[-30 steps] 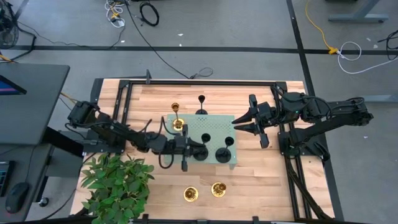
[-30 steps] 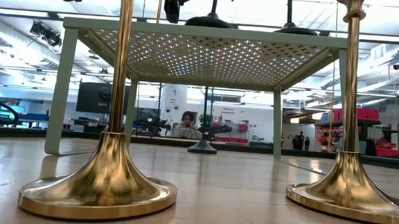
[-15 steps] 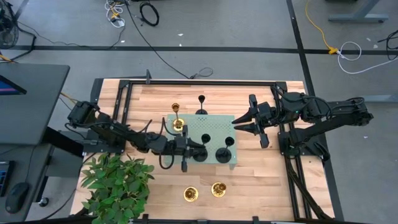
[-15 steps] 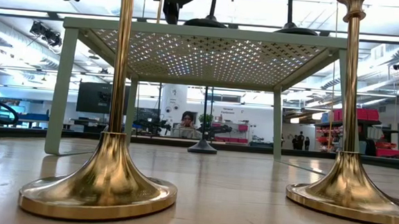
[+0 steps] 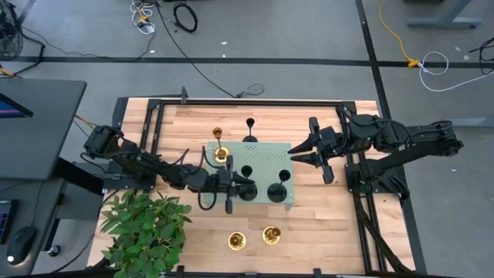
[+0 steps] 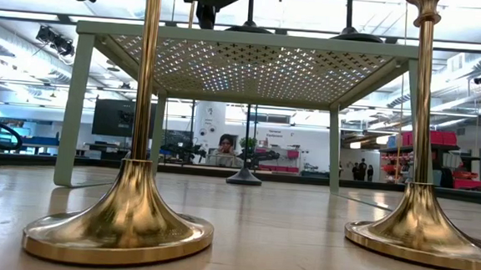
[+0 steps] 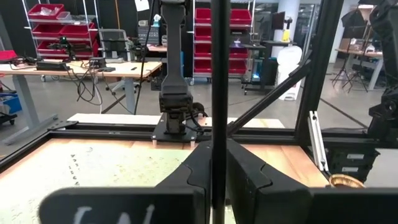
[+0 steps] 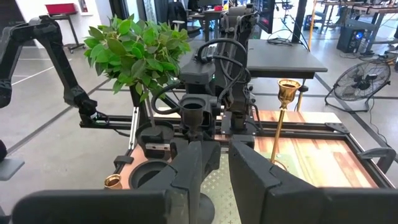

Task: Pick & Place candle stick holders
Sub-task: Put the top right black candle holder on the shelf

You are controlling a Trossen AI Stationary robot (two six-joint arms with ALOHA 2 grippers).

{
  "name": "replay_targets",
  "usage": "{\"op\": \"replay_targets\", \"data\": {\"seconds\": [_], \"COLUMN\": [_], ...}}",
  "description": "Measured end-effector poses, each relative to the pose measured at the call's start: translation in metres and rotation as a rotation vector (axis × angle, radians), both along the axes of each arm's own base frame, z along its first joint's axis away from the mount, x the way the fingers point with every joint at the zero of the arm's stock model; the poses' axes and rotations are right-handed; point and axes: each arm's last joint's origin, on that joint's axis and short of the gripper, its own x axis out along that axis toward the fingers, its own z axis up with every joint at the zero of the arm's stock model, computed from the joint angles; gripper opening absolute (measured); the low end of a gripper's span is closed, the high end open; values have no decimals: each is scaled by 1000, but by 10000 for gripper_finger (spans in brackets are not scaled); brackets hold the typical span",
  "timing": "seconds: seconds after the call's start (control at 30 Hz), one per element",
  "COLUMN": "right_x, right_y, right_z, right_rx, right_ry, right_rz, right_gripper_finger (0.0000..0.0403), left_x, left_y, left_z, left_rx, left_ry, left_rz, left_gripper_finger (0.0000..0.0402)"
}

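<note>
A pale green perforated tray (image 5: 262, 158) stands mid-table. My left gripper (image 5: 247, 186) reaches over its near left part from the table's left and is shut on a black holder (image 5: 248, 173). A second black holder (image 5: 276, 191) stands by its base on the tray's near right. A third (image 5: 250, 133) stands on the table past the tray's far edge. One gold holder (image 5: 220, 148) stands at the tray's far left corner, and two (image 5: 236, 242) (image 5: 271, 235) stand near the front edge. My right gripper (image 5: 296, 155) is open and empty at the tray's far right corner. My left gripper pinches the black holder's thin stem (image 7: 217, 106) between its two fingers. The fingers come level from the table's left and lie across the stem. The holder stands upright with its base (image 6: 249, 25) at the tray's top. Whether the base rests there I cannot tell.
A potted green plant (image 5: 143, 224) stands at the near left corner beside my left arm. A black metal frame (image 5: 247, 103) runs along the table's far, left and right sides. The two front gold holders (image 6: 135, 221) (image 6: 414, 229) stand right before the low camera.
The black holder in my left gripper has shifted a little toward the table's left over the tray. Its stem was slightly tilted and now stands straighter. My right arm has kept still.
</note>
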Motion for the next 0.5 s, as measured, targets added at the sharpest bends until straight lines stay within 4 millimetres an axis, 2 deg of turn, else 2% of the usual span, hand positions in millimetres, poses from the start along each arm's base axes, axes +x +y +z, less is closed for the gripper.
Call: {"op": "replay_targets", "data": {"seconds": [0.5], "right_x": [0], "right_y": [0], "right_z": [0], "right_rx": [0], "right_ry": [0], "right_rz": [1], "right_gripper_finger": [79], "left_x": [-1], "left_y": [-1], "left_z": [0], "left_rx": [61], "left_ry": [5], "left_rz": [-2], "left_gripper_finger": [44]}}
